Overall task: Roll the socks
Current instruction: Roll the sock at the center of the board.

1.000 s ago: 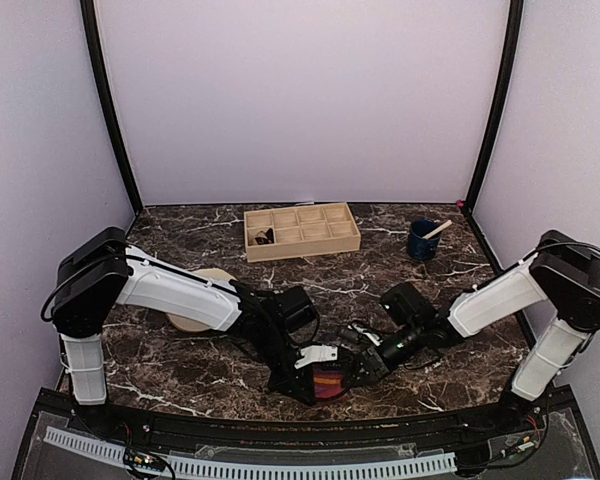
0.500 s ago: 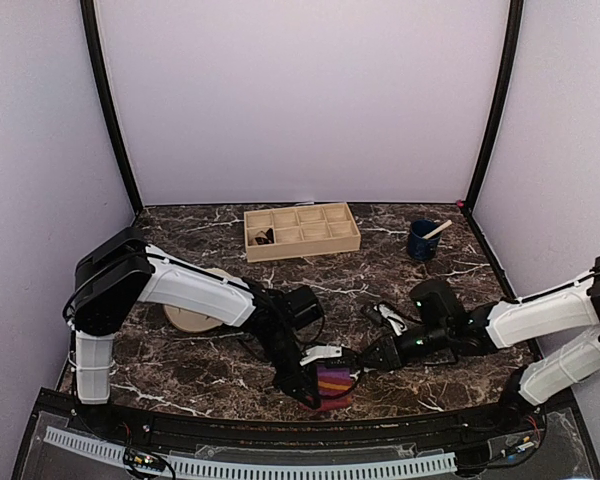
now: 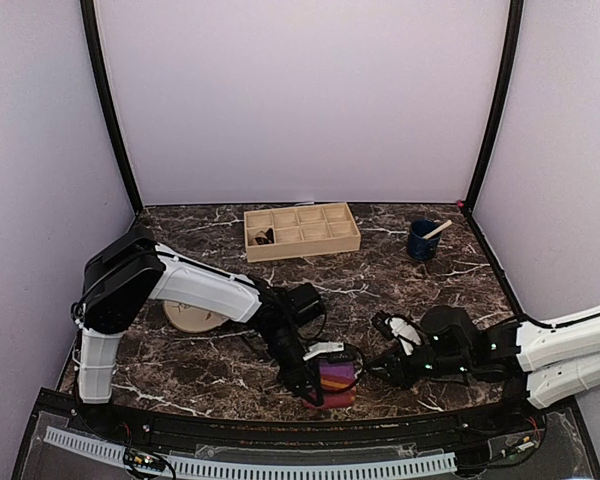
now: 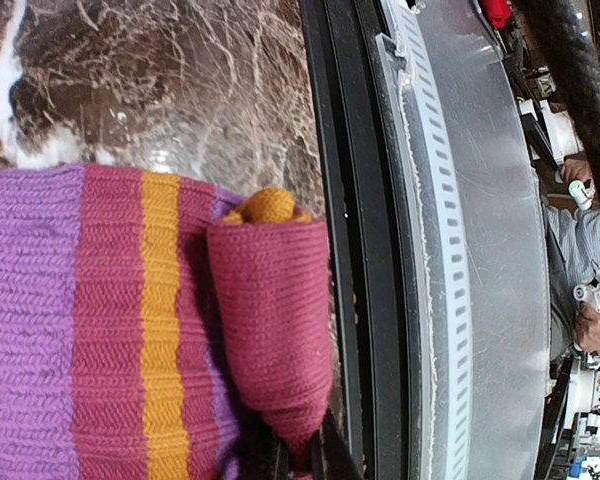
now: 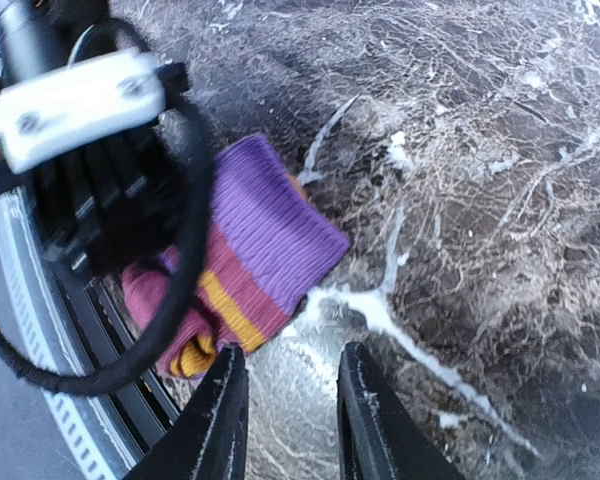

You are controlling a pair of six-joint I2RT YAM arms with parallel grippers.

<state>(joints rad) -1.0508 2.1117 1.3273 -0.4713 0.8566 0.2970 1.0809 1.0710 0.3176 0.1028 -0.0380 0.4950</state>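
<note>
The magenta-purple sock with orange stripes (image 3: 337,377) lies at the table's front edge, partly rolled. In the left wrist view its rolled magenta end (image 4: 270,310) stands beside the flat striped part, with an orange tip showing at the top. My left gripper (image 3: 316,388) (image 4: 298,458) is shut on the lower end of that roll. My right gripper (image 3: 384,364) (image 5: 292,405) is open and empty, low over bare marble just right of the sock (image 5: 265,245), not touching it. No black and tan sock shows plainly.
A wooden compartment tray (image 3: 302,231) stands at the back, with a small dark bundle (image 3: 264,237) in its left cell. A blue cup (image 3: 422,241) with a stick is at the back right. A beige plate (image 3: 193,316) lies under my left arm. The black table rim (image 4: 345,200) runs right beside the sock.
My right arm has drawn back to the right, away from the sock, its jaws parting a little. My left gripper has kept its hold and stayed nearly still.
</note>
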